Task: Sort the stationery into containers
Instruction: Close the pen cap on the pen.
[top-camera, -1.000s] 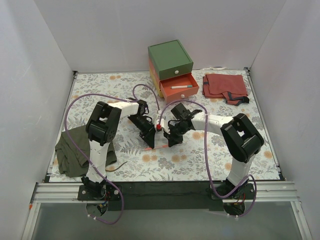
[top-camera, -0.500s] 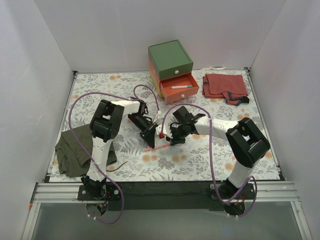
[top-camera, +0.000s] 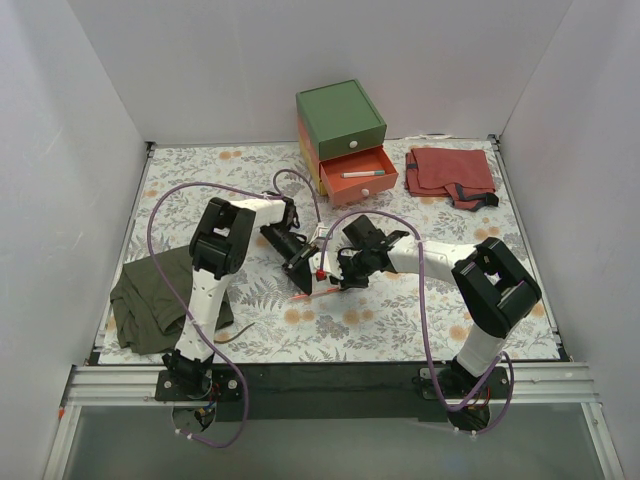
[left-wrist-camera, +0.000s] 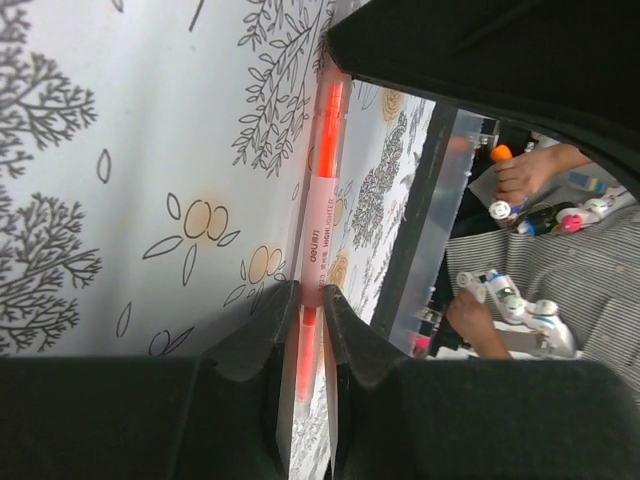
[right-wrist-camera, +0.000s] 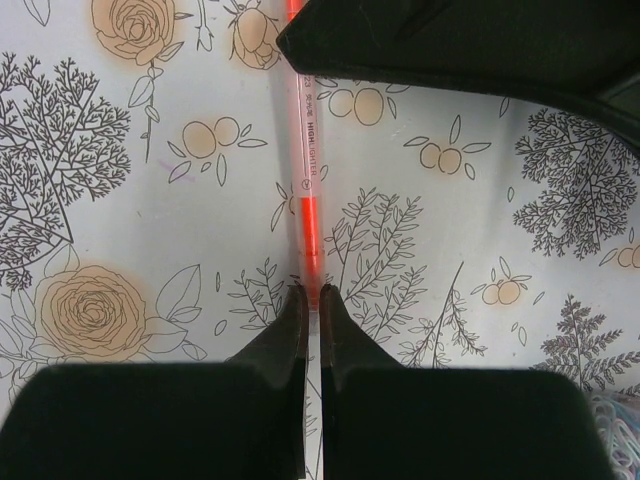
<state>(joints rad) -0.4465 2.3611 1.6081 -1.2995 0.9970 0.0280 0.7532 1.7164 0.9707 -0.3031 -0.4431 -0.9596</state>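
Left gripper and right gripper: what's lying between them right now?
An orange-red highlighter spans the gap: the left gripper clamps it near one end, and the right gripper, shut, meets the other end. Both wrist views show it.

A robotics lab test cell: left arm (top-camera: 212, 250) and right arm (top-camera: 490, 285) bolted to an aluminium rail (top-camera: 110, 385), 3 white walls (top-camera: 70, 150) boxing in a floral-covered table (top-camera: 400, 320), purple cables (top-camera: 165, 200), a person's hand (left-wrist-camera: 520, 178) beyond the edge.
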